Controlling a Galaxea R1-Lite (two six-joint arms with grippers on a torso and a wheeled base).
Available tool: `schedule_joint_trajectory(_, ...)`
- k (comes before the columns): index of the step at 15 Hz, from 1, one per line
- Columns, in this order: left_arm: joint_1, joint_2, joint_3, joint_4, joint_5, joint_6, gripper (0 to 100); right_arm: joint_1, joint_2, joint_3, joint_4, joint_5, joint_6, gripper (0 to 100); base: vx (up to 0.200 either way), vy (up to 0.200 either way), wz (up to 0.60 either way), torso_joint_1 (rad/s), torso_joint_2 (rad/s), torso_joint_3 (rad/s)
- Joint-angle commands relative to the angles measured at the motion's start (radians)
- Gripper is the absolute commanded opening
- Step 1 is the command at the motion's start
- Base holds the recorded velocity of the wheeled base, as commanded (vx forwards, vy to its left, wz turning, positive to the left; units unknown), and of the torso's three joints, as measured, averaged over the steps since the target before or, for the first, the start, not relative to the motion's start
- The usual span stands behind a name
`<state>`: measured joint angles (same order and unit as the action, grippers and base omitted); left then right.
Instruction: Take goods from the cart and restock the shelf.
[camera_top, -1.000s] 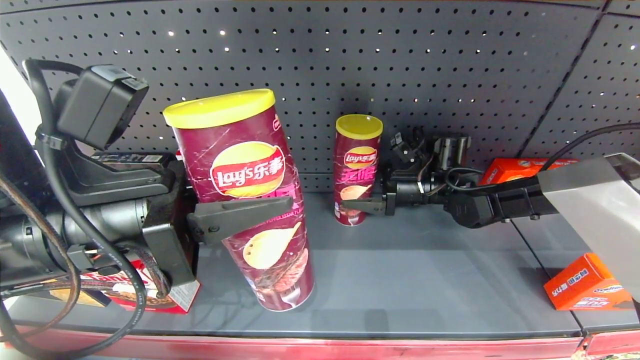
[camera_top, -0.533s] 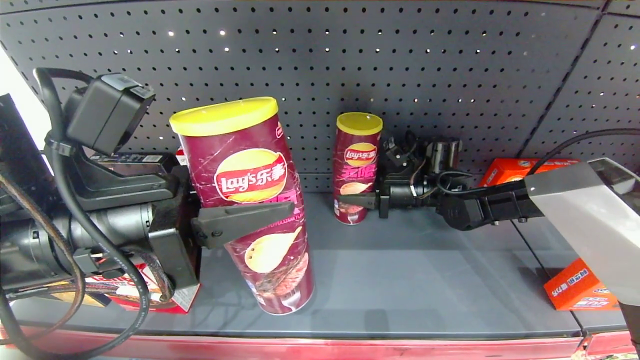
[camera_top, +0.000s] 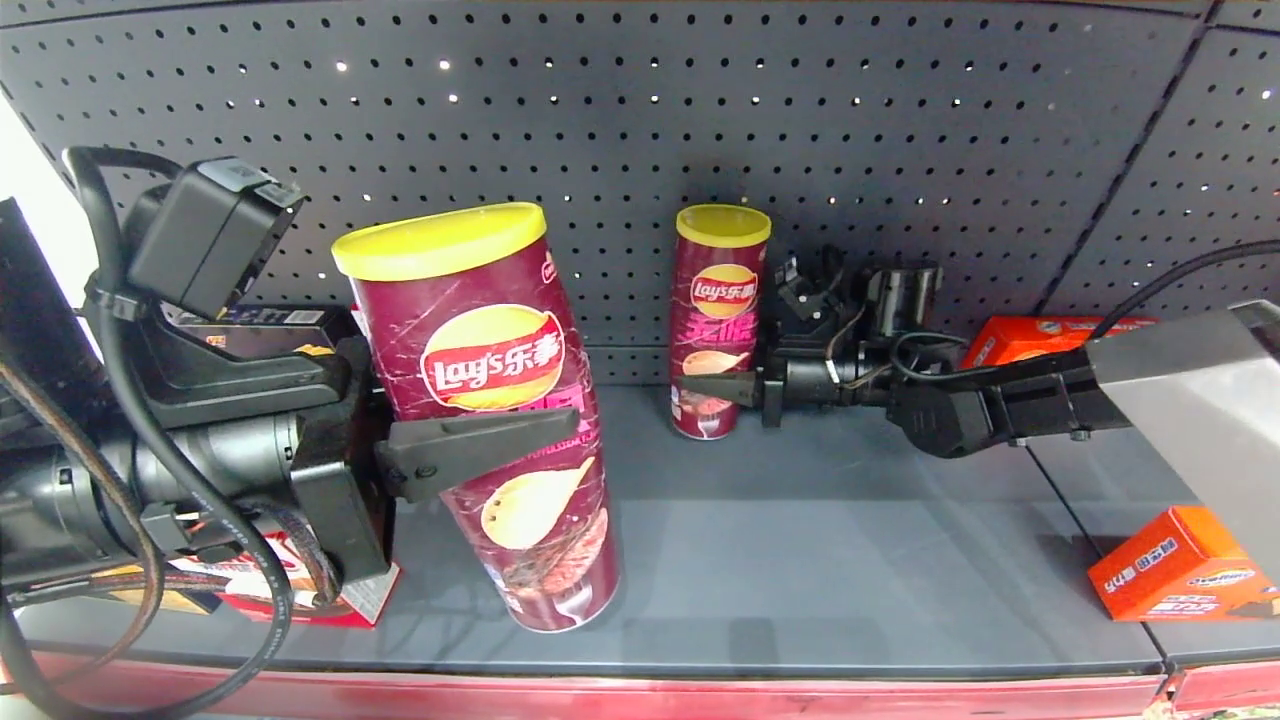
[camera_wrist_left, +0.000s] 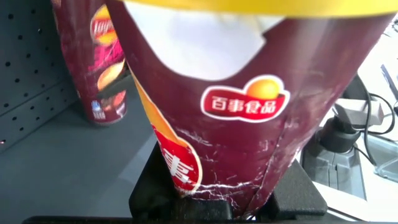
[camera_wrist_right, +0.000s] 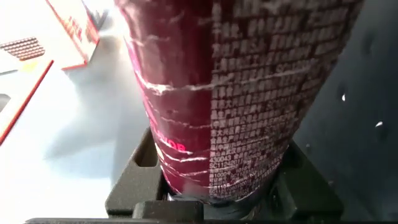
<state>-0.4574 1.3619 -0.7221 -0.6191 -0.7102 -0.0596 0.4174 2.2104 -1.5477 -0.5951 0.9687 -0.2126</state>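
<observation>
At the front of the shelf (camera_top: 820, 560), the left fingers (camera_top: 480, 440) are clamped around the middle of the near can (camera_top: 480, 330), which leans (lid toward the left arm). Farther back, close to the pegboard (camera_top: 700, 100), the right fingers (camera_top: 722, 388) grip the upright far can (camera_top: 718, 300). An orange box (camera_top: 1170, 565) lies well apart on the right.

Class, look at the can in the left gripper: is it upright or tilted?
Tilted. In the head view the can leans, its yellow lid well left of its base, clamped in the left gripper.
</observation>
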Motion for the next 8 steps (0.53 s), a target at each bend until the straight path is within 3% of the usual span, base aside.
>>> schedule_joint_trajectory(1, 0.0, -0.001, 0.0, -0.001, 0.0, 0.0, 0, 0.037, -0.138, 0.115, -0.032, -0.031, 0.001, 0, 0.0, 0.0, 0.0, 0.0, 0.0, 0.0)
schedule_joint_trajectory(4, 0.0, -0.001, -0.002, -0.001, 0.0, 0.0, 0, 0.092, -0.27, 0.351, -0.12, -0.059, -0.007, 0, 0.0, 0.0, 0.0, 0.0, 0.0, 0.0)
schedule_joint_trajectory(5, 0.0, -0.001, -0.002, -0.001, 0.0, 0.0, 0, 0.092, -0.27, 0.351, -0.12, -0.059, -0.007, 0, 0.0, 0.0, 0.0, 0.0, 0.0, 0.0)
schedule_joint_trajectory(6, 0.0, -0.003, -0.007, -0.001, 0.0, 0.0, 0, 0.1, -0.304, 0.515, -0.258, -0.076, -0.007, 0, 0.0, 0.0, 0.0, 0.0, 0.0, 0.0)
schedule_joint_trajectory(8, 0.0, -0.003, 0.0, -0.001, 0.0, 0.0, 0, 0.098, -0.308, 0.653, -0.393, -0.077, -0.005, 0, 0.0, 0.0, 0.0, 0.0, 0.0, 0.0)
